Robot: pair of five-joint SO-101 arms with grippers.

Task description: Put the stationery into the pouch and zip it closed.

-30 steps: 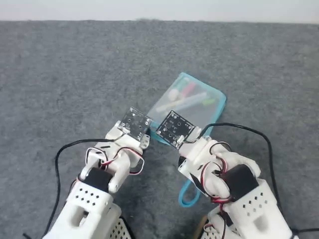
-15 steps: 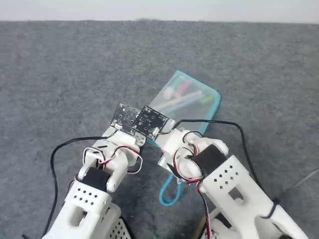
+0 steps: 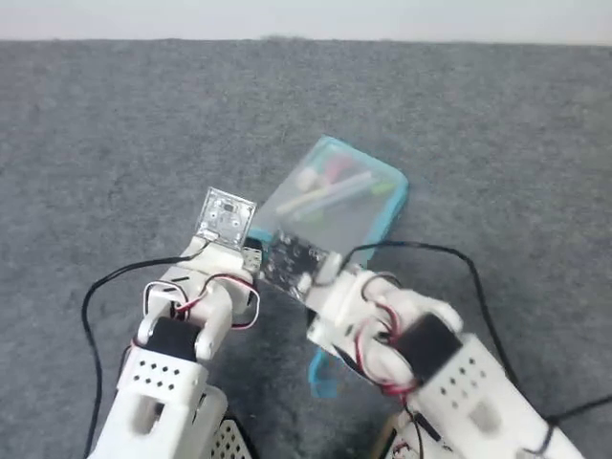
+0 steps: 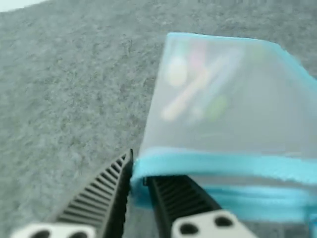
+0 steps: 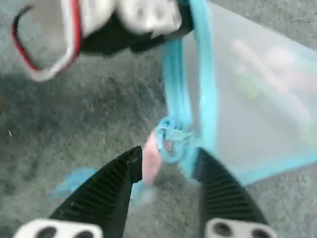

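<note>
The see-through pouch point(image 3: 335, 201) is held with its near edge up off the grey counter point(image 3: 115, 124), just past the two arms. The stationery point(image 3: 325, 191) is sitting inside it already, and I can see pens and other small colourful bits showing through the side. So the first part of the job is looking done.

The left tool point(image 4: 138, 173) is pinching one corner of the pouch, right on its blue edge, and is holding it up. The right tool point(image 5: 169, 153) is hanging open over the same blue edge, with the zip pull point(image 5: 168, 136) sitting between its two fingers. It is not squeezing the pull yet.

What is left is the zipping. The right tool is going to need to grab that pull and slide it along. I cannot tell how much of the zip is closed.
</note>
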